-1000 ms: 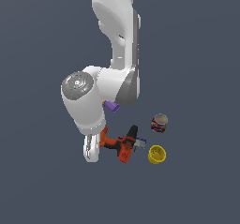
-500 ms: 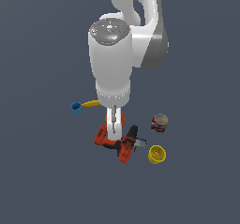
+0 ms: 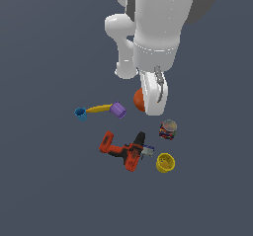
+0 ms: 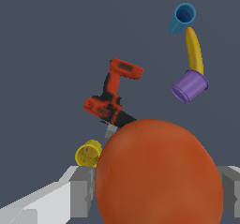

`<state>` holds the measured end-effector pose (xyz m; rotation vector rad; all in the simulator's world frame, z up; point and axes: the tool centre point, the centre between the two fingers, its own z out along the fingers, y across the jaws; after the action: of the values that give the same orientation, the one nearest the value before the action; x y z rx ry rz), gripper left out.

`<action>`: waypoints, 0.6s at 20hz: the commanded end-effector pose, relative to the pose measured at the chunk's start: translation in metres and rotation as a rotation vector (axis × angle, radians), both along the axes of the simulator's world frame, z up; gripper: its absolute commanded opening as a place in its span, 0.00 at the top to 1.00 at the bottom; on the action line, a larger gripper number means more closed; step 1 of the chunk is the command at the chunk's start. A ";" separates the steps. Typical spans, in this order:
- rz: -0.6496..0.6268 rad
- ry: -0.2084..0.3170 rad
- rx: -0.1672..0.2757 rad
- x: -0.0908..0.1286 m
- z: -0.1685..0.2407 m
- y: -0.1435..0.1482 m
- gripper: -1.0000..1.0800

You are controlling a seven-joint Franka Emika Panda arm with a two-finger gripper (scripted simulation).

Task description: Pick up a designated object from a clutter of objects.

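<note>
The orange-red ball (image 3: 138, 100) sits between my gripper's fingers, half hidden behind the white hand, and appears held above the dark floor. My gripper (image 3: 152, 104) is shut on it. In the wrist view the ball (image 4: 159, 171) fills the lower frame between the two grey fingers (image 4: 83, 190). Below lies the clutter: the red-black drill (image 3: 126, 151), yellow cup (image 3: 165, 162), printed can (image 3: 168, 129), purple cup (image 3: 118, 110), banana (image 3: 99, 108) and blue cup (image 3: 80, 113).
The wrist view shows the drill (image 4: 112, 99), yellow cup (image 4: 89, 153), purple cup (image 4: 189, 86), banana (image 4: 193, 49) and blue cup (image 4: 183, 18) on the floor beyond the ball. The arm's white body hangs over the exterior view's upper middle.
The arm has swung from over the drill toward the exterior view's right and upward. The orange ball now shows in the gripper; the blue cup, banana and purple cup are uncovered.
</note>
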<state>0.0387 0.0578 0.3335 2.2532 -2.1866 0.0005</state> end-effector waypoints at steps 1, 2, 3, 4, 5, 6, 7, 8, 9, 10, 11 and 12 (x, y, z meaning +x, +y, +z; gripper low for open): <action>-0.001 -0.002 -0.001 -0.008 0.024 0.018 1.00; -0.001 -0.002 -0.001 -0.011 0.033 0.025 1.00; -0.001 -0.002 -0.001 -0.013 0.041 0.031 1.00; -0.001 -0.002 -0.001 -0.016 0.049 0.037 1.00; -0.001 -0.002 -0.001 -0.018 0.056 0.043 1.00; -0.001 -0.002 -0.001 -0.020 0.063 0.049 1.00; -0.001 -0.002 -0.001 -0.022 0.070 0.054 1.00; 0.000 -0.002 0.000 -0.023 0.075 0.058 1.00; 0.000 -0.002 0.000 -0.025 0.081 0.063 1.00; 0.000 -0.001 0.000 -0.026 0.085 0.066 1.00; 0.000 -0.001 0.000 -0.027 0.089 0.070 1.00; 0.000 -0.001 0.001 -0.028 0.093 0.073 1.00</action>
<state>0.0126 0.1255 0.4189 2.2548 -2.1857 0.0011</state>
